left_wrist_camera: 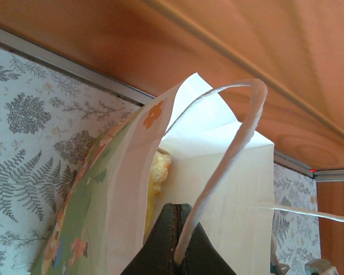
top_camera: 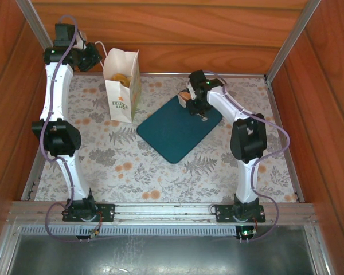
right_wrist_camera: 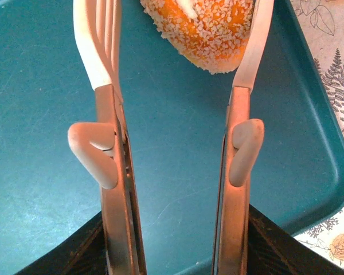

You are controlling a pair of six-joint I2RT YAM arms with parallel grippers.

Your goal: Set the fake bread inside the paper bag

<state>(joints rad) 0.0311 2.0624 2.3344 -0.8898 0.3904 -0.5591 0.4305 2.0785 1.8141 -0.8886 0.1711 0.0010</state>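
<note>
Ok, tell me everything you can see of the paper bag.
The paper bag is small, white, with green lettering and a colourful printed side. It stands upright and open on the floral table at far left, beside the teal tray, not touching it. White cord handles loop above its mouth. Fake bread lies inside. The left gripper, shut, pinches one of its handles.

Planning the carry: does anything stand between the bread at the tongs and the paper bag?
Nothing visible does: bare tablecloth separates the bread on the tray from the bag, whose mouth stands open.
</note>
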